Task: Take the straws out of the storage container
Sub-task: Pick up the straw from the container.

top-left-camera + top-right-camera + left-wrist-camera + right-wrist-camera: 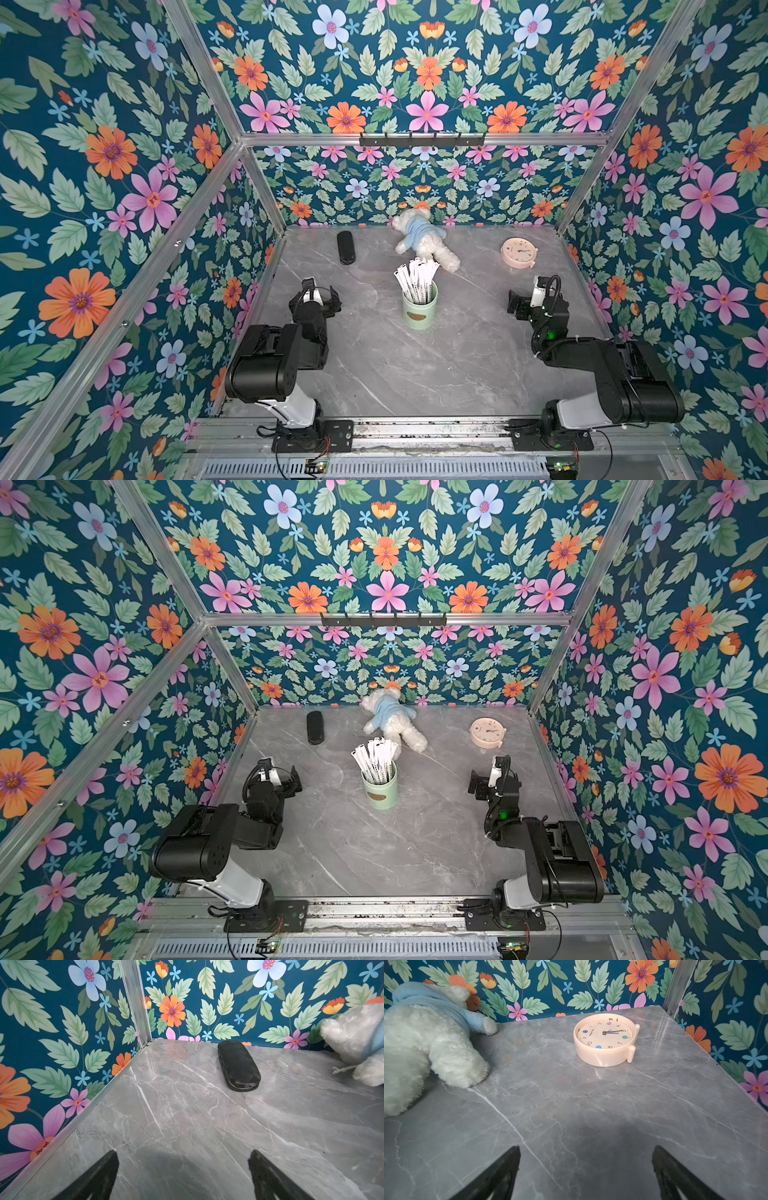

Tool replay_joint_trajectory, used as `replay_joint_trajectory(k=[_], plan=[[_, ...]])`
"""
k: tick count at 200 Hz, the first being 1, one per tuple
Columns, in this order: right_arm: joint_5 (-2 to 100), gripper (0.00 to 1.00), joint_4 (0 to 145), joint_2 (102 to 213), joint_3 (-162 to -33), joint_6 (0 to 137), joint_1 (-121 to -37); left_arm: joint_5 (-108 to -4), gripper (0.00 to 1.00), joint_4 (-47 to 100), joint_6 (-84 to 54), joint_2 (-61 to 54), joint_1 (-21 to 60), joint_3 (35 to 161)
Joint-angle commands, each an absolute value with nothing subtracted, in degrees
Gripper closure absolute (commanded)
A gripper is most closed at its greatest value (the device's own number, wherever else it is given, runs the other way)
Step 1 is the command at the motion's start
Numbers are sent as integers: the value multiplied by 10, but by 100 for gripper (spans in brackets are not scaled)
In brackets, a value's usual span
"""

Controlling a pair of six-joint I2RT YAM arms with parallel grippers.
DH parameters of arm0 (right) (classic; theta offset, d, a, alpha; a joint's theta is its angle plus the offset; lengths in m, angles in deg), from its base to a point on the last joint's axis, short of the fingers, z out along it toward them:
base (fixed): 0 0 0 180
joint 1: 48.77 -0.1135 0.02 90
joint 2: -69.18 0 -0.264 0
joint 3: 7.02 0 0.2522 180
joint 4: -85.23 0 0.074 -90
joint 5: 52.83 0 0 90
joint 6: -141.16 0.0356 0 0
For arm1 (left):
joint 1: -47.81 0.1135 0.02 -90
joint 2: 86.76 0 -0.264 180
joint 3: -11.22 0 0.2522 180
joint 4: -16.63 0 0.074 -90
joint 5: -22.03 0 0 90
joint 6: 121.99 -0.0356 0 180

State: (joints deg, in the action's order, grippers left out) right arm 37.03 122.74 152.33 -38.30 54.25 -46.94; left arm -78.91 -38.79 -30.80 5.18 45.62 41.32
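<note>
Here, the mint-green cup (419, 313) stands upright at mid grey marble table (415, 374), paper-wrapped straws (415, 278) fanning from its mouth; left gripper (183, 1153) and right gripper (586, 1148) flank it, well apart, jaws spread wide, empty.

We see a grey marbled worktop (415, 374). Between the left hand (182, 1154) and the right hand (585, 1149) stands the storage container (419, 316) (upright). Beyond the left hand lies a black case (238, 1066), beyond the right hand a clock (605, 1040), face up, with a plush bear (424, 241) between them.

Mint-green storage container (419, 309); white straws (415, 277); grey marbled table (415, 365); floral walls (104, 166)
</note>
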Motion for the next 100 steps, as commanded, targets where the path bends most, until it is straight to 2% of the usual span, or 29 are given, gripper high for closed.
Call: replay_joint_trajectory(k=[1, 100], plan=[[374, 1, 1240, 1523, -384, 541, -469, -790, 0, -399, -309, 51, 457, 412], [374, 1, 1239, 1523, -384, 541, -470, -789, 0, -398, -310, 51, 456, 412]])
